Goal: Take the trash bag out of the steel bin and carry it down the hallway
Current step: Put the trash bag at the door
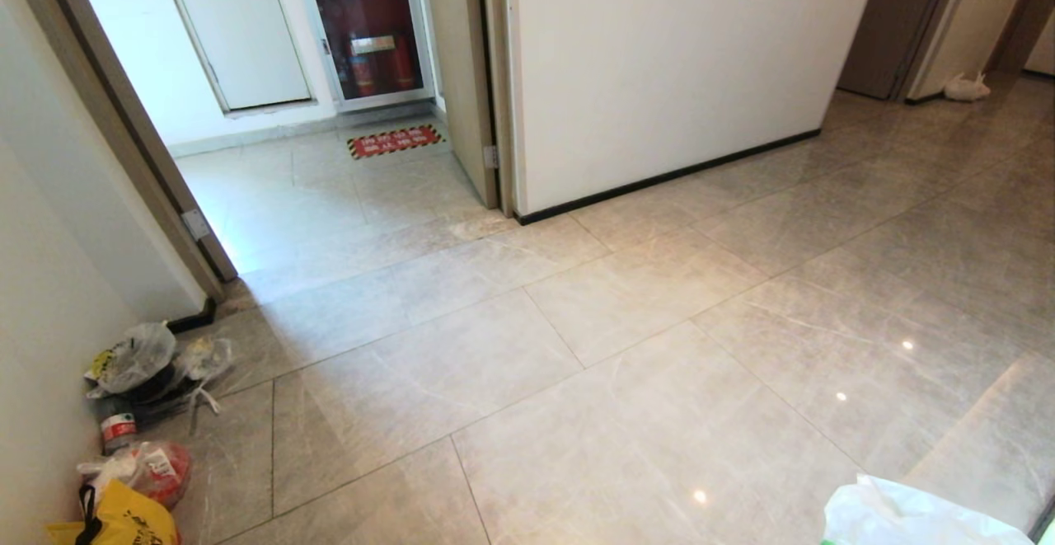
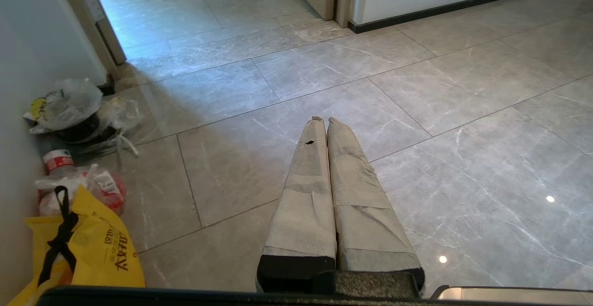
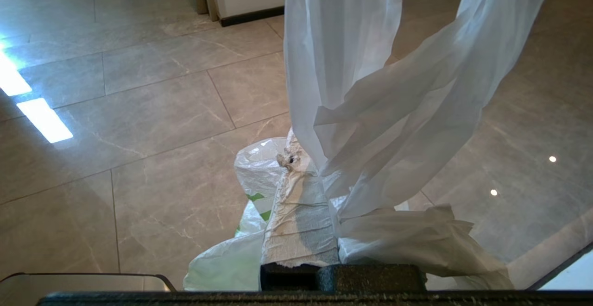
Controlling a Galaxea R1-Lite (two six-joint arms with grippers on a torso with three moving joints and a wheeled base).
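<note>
Two tape-wrapped fingers point(image 3: 299, 204) of the right gripper point(image 3: 319, 190) are clenched on the thin translucent white plastic trash bag point(image 3: 394, 111) with green print, whose loop handles drape over and past them while its body hangs below, above the glossy grey marble-look floor tiles point(image 3: 153, 111) of the hallway point(image 1: 659, 322). In the head view only a corner of that bag point(image 1: 907, 516) shows at the lower right edge. The left gripper point(image 2: 324, 123) hangs over bare tiles with its padded fingers point(image 2: 305, 195) pressed together, grasping nothing. Along the white wall on the robot's left lies a pile of rubbish: a yellow bag with black handles point(image 2: 88, 246), a red-and-white wrapped bundle point(image 2: 99, 188) and clear plastic bags point(image 2: 69, 104). Beyond, an open doorway shows a red striped floor mat point(image 1: 396, 140).
</note>
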